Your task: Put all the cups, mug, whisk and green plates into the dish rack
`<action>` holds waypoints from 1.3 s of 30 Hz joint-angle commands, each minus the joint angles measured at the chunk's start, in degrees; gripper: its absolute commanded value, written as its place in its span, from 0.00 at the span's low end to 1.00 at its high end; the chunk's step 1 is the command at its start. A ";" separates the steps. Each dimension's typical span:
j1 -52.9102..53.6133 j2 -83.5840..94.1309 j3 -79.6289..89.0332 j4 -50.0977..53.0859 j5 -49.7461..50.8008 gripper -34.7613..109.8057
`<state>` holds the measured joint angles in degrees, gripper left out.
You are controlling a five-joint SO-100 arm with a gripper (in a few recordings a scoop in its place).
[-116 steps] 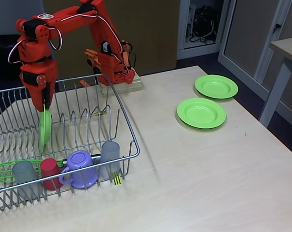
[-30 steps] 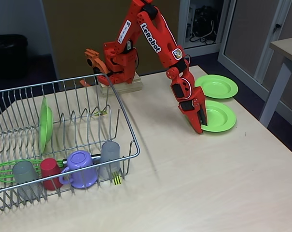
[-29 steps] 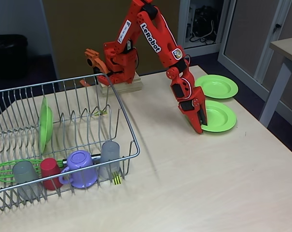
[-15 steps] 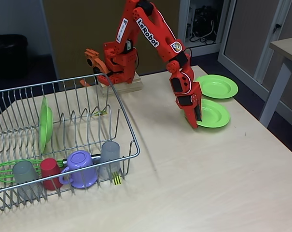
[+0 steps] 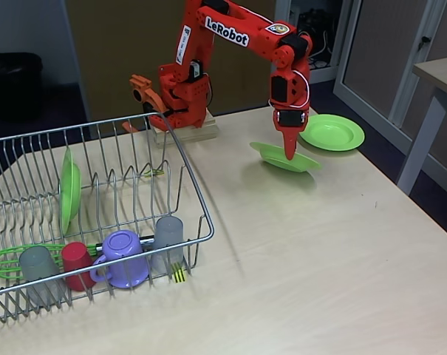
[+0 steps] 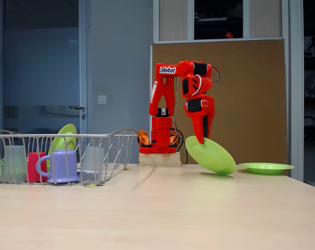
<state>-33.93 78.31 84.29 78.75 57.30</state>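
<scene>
Lifted off the table, a green plate (image 5: pixel 285 158) hangs tilted, clamped in the down-pointing pincer (image 5: pixel 289 151).

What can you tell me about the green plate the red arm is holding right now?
The round lime-green plastic plate has a raised rim and a shallow well, glossy and unmarked. It hangs tilted clear of the pale wooden table, casting a shadow below. The red pincer grips its rim from above. A second identical plate lies flat behind it, apart from it.
</scene>
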 commanded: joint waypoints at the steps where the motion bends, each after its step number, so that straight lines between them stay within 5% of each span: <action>1: -0.44 0.62 -4.92 3.69 -1.67 0.24; 21: 2.29 -4.13 -24.08 15.64 -16.08 0.24; 39: 10.46 -5.89 -50.80 21.01 -48.34 0.24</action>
<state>-24.17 71.37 38.76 98.61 14.06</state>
